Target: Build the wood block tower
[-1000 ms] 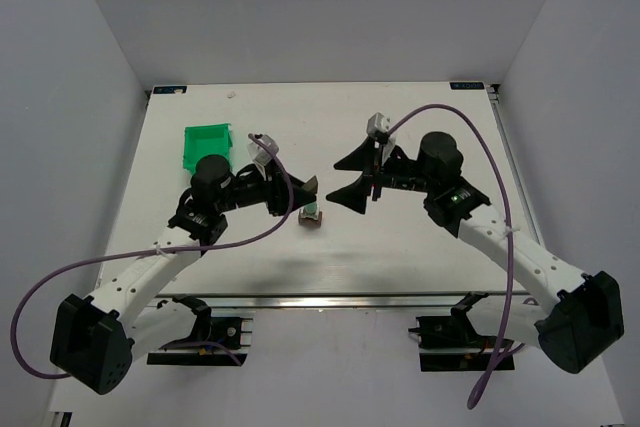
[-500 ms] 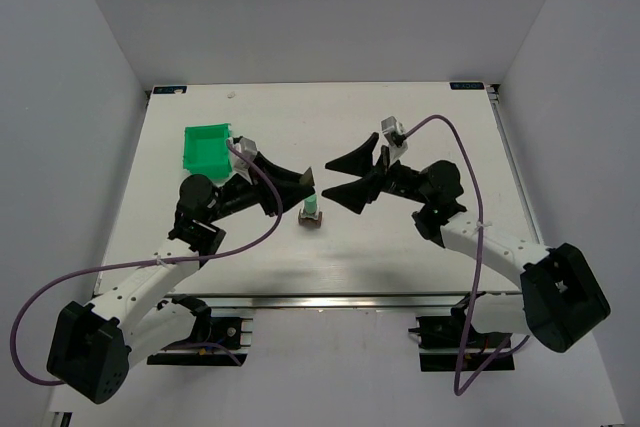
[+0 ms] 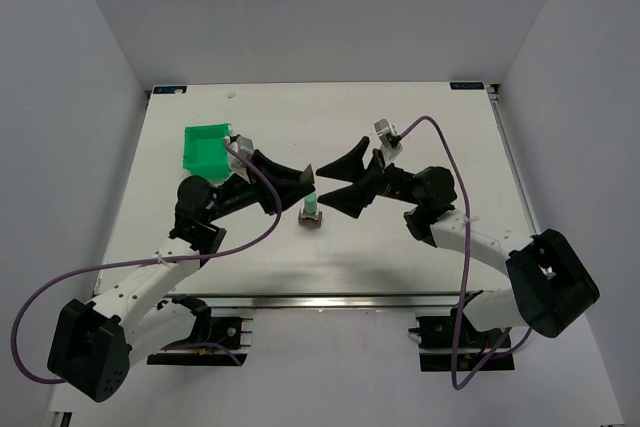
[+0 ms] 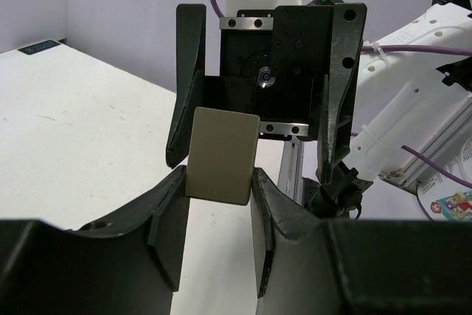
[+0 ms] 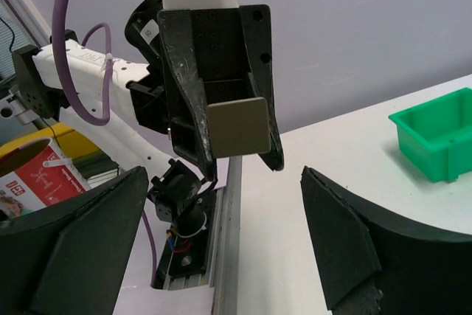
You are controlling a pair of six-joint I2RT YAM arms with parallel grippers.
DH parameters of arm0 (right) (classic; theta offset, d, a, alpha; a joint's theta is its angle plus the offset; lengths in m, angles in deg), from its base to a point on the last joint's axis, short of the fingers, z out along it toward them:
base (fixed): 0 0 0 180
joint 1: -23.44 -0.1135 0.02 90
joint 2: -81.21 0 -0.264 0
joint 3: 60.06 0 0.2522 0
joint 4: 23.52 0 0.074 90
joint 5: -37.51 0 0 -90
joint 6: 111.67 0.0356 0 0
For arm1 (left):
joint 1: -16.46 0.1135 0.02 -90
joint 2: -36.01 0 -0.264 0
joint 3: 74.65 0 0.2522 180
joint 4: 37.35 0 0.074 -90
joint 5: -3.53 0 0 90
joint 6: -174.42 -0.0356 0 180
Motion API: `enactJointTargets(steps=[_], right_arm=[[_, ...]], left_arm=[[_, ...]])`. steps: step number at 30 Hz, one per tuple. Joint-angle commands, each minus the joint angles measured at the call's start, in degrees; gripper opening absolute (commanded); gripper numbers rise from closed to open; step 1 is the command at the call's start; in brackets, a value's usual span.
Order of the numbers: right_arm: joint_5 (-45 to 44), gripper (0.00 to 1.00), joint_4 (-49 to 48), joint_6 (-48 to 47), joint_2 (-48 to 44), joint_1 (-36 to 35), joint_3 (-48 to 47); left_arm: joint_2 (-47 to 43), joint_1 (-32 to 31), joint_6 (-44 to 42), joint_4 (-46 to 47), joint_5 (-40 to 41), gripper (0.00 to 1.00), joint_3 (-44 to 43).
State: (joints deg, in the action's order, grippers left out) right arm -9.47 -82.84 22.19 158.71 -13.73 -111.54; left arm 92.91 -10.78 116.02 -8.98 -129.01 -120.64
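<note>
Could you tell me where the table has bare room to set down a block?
Free: the far strip of the table behind the green bin; the far right corner beyond the right arm; the near strip in front of the wood block tower. Crowded: the centre, where the left gripper, holding a pale block, faces the open right gripper by the tower.

narrow gap between left tool and right tool.

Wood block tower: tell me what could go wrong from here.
1. The left gripper pinches the beige block only by its lower end, slightly tilted; it may slip or land crooked.
2. The wood block tower is narrow; a nudge while placing could topple it.
3. The open right gripper hangs close beside both; the grippers might collide.
</note>
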Motion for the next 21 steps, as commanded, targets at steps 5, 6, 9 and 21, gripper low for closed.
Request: enactJointTargets(steps=[5, 6, 9, 21], right_arm=[[-4.09, 0.85, -6.99, -2.72, 0.29, -1.5, -3.06], [-4.26, 0.84, -6.99, -2.72, 0.38, -1.77, -3.15], [-4.35, 0.8, -7.6, -2.81, 0.73, -2.2, -3.51], [-4.35, 0.31, -11.11, 0.35, 3.36, -3.61, -4.91]], left_arm=[[-0.3, -0.18, 0.57, 1.46, -0.96, 0.0, 0.41], [-0.48, -0.26, 0.57, 1.46, -0.96, 0.0, 0.32], [-0.74, -0.18, 0.66, 1.55, -0.87, 0.0, 0.41], [-1.8, -0.18, 1.01, 2.78, -0.43, 0.0, 1.55]])
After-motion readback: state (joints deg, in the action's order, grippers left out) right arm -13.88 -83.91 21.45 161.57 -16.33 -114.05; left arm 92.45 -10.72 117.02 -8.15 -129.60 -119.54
